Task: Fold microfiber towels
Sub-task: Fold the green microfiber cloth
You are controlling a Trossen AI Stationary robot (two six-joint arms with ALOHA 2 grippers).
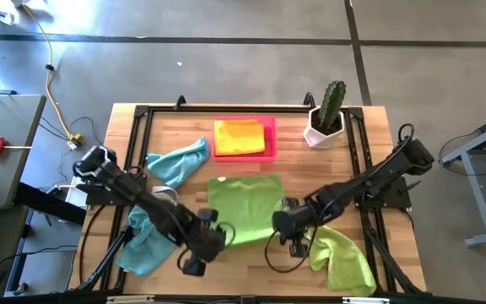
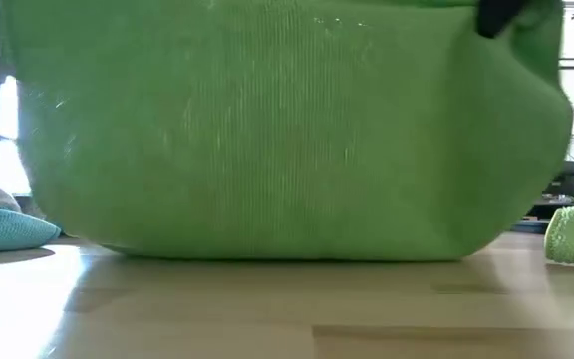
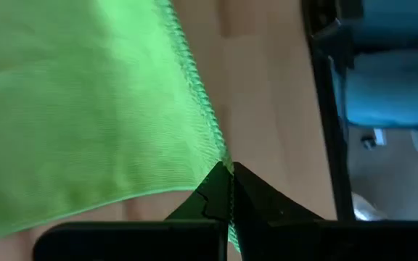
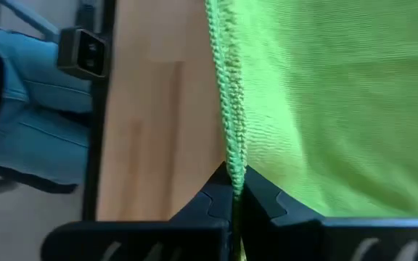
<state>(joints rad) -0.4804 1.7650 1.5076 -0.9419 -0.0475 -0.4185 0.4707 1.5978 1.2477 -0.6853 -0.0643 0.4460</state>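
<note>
Lime-green towel [image 1: 245, 203] hangs lifted by 2 near corners, left gripper [image 3: 230, 190] and right gripper [image 4: 236, 187] each pinched closed on one. Folding is underway; next, I judge, lower both corners and release them.

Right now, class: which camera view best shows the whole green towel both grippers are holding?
The high view: the green towel shows whole, pinched by the left gripper and right gripper. The low view shows only a hanging green wall; each wrist view, just one stitched corner.

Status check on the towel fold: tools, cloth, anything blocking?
Left tool and right tool each shut on a corner of the green towel. Towel lifted, hanging between them. Nothing blocking.
</note>
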